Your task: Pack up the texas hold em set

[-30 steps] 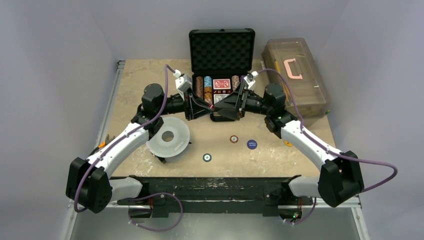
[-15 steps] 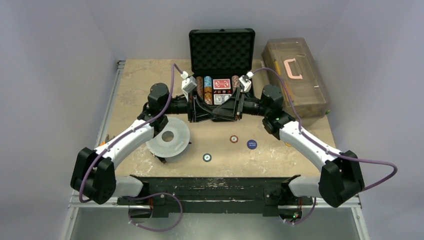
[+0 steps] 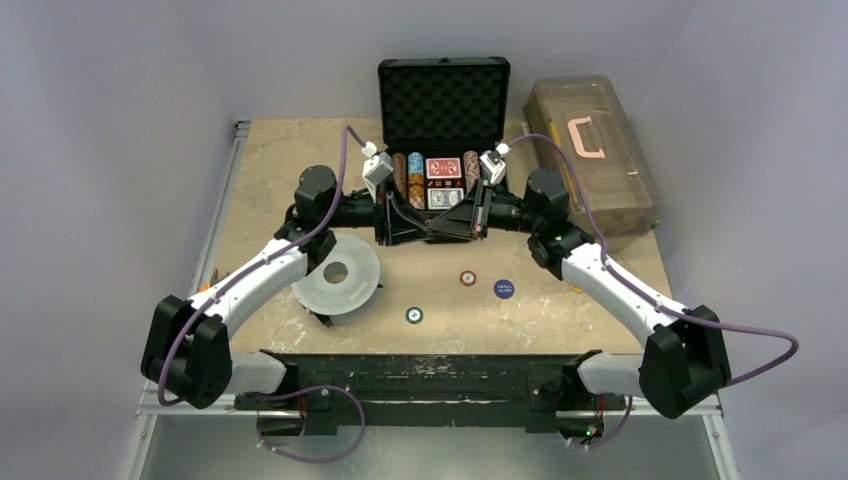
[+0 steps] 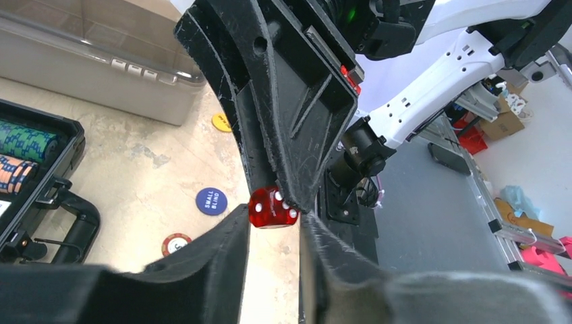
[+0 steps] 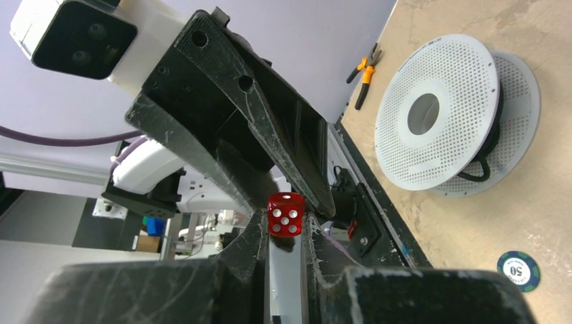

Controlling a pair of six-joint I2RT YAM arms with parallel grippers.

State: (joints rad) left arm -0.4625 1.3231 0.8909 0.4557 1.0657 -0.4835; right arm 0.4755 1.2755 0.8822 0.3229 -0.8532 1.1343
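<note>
**Right jaws clamp one red die [image 4: 273, 208]**

Left jaws and right jaws meet tip to tip at mid-frame overhead, the right clenched on the die, the left opening. Just behind, upper centre, the black briefcase [image 3: 443, 95] stands open on the table [image 3: 280, 160], chips [image 3: 415, 165] inside.

This is a robotics lab: a left arm [image 3: 250, 285] and a right arm [image 3: 620, 295], trailing purple cables [image 3: 750, 324], are bolted to a scuffed worktop [image 3: 270, 160] on an aluminium frame [image 3: 221, 200], with plain grey walls [image 3: 100, 150] around it. Orange-handled pliers [image 5: 365, 73] lie at the worktop's edge. A cardboard box [image 4: 504, 123] sits among stored clutter beyond.
</note>
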